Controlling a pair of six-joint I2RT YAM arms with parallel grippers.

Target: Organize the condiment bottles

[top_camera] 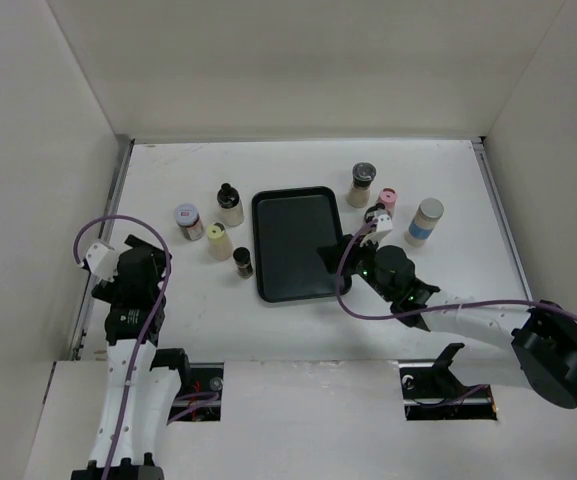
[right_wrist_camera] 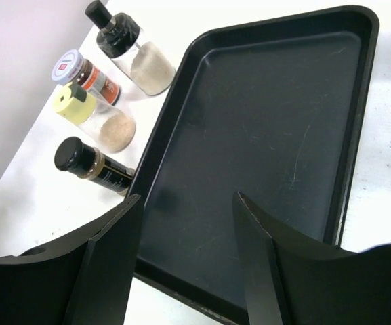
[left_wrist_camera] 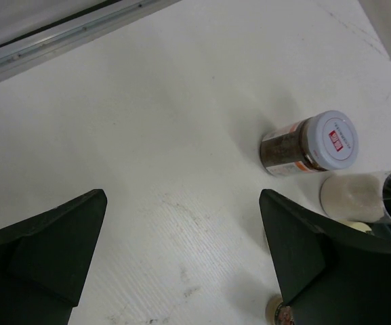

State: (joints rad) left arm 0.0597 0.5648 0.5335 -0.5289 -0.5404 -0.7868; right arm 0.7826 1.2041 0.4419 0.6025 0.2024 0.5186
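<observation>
Four condiment bottles stand left of the black tray (top_camera: 293, 243): a black-capped cream one (top_camera: 230, 205), a grey-capped brown one (top_camera: 188, 221), a yellow-capped one (top_camera: 218, 241) and a small dark one (top_camera: 242, 262). To the tray's right stand a grey-capped one (top_camera: 361, 185), a pink-capped one (top_camera: 387, 200) and a silvery-capped one (top_camera: 425, 222). My left gripper (left_wrist_camera: 183, 196) is open and empty over bare table, left of the brown bottle (left_wrist_camera: 310, 144). My right gripper (right_wrist_camera: 187, 198) is open and empty above the tray's (right_wrist_camera: 263, 135) near right part.
White walls enclose the table on three sides. A metal rail (left_wrist_camera: 66, 37) runs along the left wall's foot. A dark-capped bottle (top_camera: 376, 214) stands just behind my right gripper (top_camera: 333, 255). The right wrist view also shows the left bottles, with the dark one (right_wrist_camera: 93, 166) nearest.
</observation>
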